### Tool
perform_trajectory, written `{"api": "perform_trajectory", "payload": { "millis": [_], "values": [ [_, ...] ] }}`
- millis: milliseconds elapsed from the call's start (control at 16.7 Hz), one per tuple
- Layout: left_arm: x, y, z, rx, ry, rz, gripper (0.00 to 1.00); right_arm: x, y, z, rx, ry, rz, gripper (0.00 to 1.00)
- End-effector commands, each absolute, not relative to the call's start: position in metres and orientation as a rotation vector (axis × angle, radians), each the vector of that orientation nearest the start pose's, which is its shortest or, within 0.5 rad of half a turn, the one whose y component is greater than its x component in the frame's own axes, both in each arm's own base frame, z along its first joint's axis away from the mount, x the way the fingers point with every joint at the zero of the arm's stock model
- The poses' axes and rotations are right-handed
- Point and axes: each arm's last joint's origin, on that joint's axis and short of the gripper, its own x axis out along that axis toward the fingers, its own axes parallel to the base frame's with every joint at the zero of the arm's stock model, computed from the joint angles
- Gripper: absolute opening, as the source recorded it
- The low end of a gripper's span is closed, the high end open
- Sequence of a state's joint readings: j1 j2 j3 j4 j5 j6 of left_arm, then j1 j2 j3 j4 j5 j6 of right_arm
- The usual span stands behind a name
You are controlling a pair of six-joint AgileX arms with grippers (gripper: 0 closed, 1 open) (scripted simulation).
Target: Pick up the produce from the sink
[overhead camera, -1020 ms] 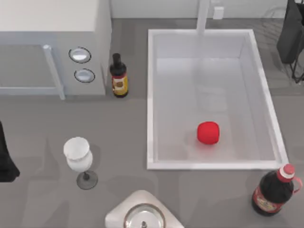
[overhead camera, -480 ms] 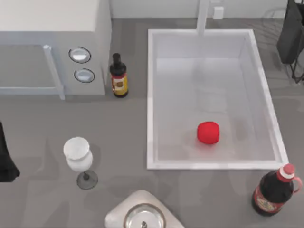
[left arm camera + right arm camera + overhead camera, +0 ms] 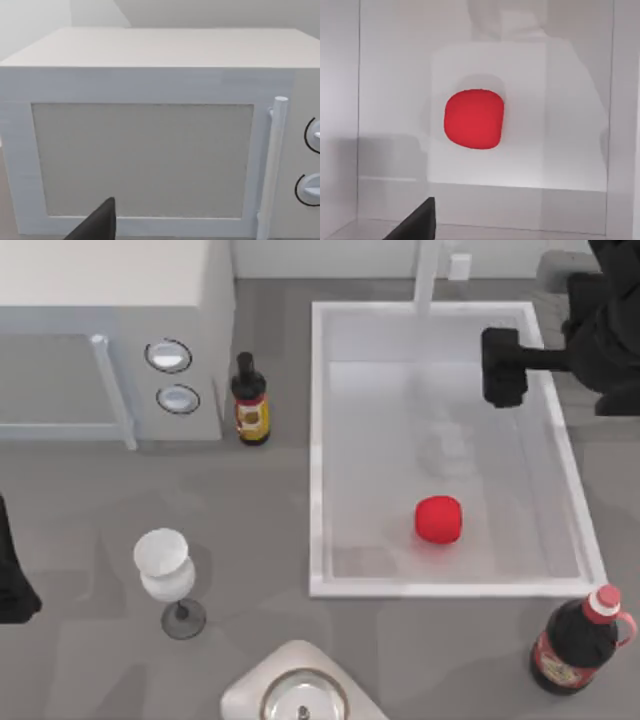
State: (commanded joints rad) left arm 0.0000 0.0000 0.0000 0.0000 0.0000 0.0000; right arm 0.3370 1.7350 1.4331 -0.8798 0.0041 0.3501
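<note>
Sink (image 3: 318,450) open from above; tall thin walls block side entry. Faucet post (image 3: 427,275) stands at sink's far wall. Produce (image 3: 439,519) lies near sink's front wall, bare floor all round it. Right gripper (image 3: 501,367) hangs over sink's far right corner. Red-capped bottle (image 3: 578,638) stands just outside sink's front right corner.

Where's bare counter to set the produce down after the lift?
Open grey counter between wine glass and sink. Crowded: by the small bottle and microwave, and the big bottle at the sink's near right corner.
</note>
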Motion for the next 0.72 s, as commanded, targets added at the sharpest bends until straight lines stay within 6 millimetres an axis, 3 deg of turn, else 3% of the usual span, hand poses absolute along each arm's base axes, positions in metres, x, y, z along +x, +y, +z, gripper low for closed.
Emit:
{"api": "perform_trajectory", "payload": {
  "millis": [300,540,720],
  "values": [
    [0.106,-0.001,0.160,0.000,0.000,0.000,1.00,0.387,0.174,0.199,0.048,1.445,0.036,1.00],
    [0.106,-0.001,0.160,0.000,0.000,0.000,1.00,0.402,0.198,0.166,0.015,1.551,0.000,1.00],
    [0.106,-0.001,0.160,0.000,0.000,0.000,1.00,0.404,0.202,0.159,0.008,1.571,-0.008,1.00]
  ]
}}
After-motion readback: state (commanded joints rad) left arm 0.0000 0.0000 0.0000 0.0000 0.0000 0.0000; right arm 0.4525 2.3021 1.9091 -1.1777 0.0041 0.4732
